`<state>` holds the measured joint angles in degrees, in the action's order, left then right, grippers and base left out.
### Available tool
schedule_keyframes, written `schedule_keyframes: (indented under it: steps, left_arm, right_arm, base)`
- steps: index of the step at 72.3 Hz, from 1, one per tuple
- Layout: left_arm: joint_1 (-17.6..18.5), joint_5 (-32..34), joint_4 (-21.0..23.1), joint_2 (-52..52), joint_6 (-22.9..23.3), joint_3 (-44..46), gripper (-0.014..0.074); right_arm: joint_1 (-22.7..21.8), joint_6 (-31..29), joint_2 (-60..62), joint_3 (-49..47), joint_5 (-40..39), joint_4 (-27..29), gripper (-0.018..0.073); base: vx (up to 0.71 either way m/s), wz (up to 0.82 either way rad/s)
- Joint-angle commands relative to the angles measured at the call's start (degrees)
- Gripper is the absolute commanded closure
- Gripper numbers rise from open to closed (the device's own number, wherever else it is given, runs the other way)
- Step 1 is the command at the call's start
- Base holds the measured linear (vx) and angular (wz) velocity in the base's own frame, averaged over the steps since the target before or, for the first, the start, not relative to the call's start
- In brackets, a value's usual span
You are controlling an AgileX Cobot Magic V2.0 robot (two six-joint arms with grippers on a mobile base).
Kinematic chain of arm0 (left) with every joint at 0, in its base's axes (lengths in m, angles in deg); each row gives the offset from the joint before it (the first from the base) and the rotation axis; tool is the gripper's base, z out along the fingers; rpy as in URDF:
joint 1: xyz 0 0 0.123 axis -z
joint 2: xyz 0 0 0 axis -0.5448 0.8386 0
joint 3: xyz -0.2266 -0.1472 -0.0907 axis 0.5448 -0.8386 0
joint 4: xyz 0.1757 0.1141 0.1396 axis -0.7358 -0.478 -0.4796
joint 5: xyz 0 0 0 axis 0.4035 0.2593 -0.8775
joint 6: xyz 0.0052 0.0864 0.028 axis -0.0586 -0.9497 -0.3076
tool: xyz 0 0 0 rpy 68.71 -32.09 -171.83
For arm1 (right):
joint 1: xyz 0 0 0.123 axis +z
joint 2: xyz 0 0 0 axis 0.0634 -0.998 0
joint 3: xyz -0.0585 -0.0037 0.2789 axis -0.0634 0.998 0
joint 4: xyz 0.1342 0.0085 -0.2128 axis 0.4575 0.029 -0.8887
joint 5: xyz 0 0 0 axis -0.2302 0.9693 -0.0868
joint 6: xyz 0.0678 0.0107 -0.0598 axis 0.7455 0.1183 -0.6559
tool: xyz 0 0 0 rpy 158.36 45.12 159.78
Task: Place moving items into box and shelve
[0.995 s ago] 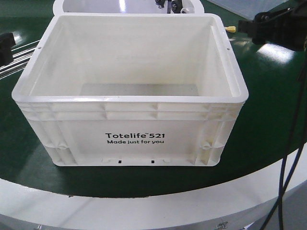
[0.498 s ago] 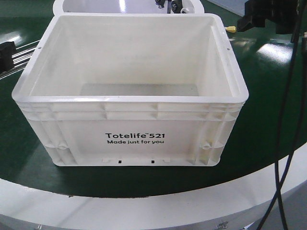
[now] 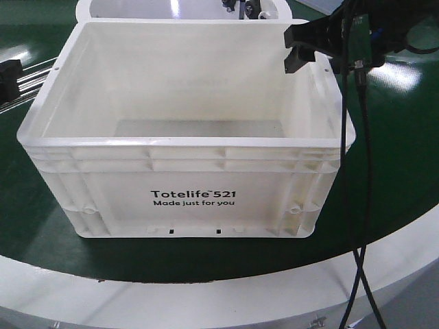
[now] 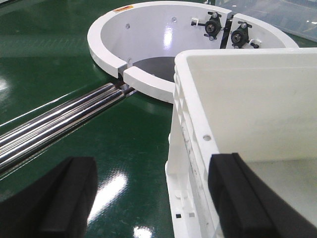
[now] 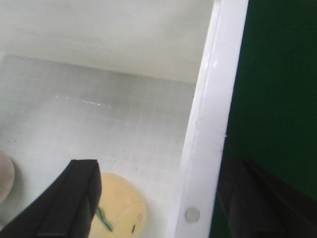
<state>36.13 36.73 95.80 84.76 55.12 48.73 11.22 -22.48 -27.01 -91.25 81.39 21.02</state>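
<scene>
Green table (image 3: 398, 178), white ribbed box (image 3: 185, 199) — yellow plush toy (image 5: 121, 203) inside; left end effector (image 4: 153, 198) and right end effector (image 5: 168, 198) gape.

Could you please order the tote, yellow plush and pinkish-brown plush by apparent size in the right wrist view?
tote
yellow plush
pinkish-brown plush, cut off by the frame edge, so unsure

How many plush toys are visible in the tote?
2. A yellow plush toy on the tote floor by the wall; second toy, only a sliver, at the right wrist view's left edge. Others may be hidden.
</scene>
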Motion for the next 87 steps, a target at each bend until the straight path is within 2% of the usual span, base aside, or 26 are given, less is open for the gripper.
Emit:
schedule_keyframes:
  steps: [1,20,43,62,80,87]
  left_arm:
    - [-0.1,4.3,0.2,-1.1,0.1,1.9,0.0021]
    - [-0.1,4.4,0.2,-1.1,0.1,1.9,0.0021]
    - [-0.1,4.5,0.2,-1.1,0.1,1.8,0.0021]
    - [-0.1,4.5,0.2,-1.1,0.1,1.8,0.0021]
    - [-0.1,4.4,0.2,-1.1,0.1,1.8,0.0021]
    - [-0.1,4.3,0.2,-1.1,0.1,1.8,0.0021]
  right_arm:
    - [0.0,0.9,0.5,-2.0,-1.4,0.5,0.0023]
    - [0.0,0.9,-1.5,-2.0,0.8,0.6,0.0034]
    - [0.0,1.6,-2.1,-7.7,3.1,0.3,0.0052]
    - [0.0,2.5,-6.3,-8.6,7.0,0.9,0.0052]
    - [4.3,3.3,-6.6,-8.7,5.3,-3.8,0.0064]
    - [4.7,4.0,-6.6,-8.7,4.9,-4.6,0.0068]
  base:
    - [0.00,0.00]
    - [0.00,0.00]
    - [0.00,0.00]
    - [0.00,0.00]
    - [0.00,0.00]
    - [0.00,0.00]
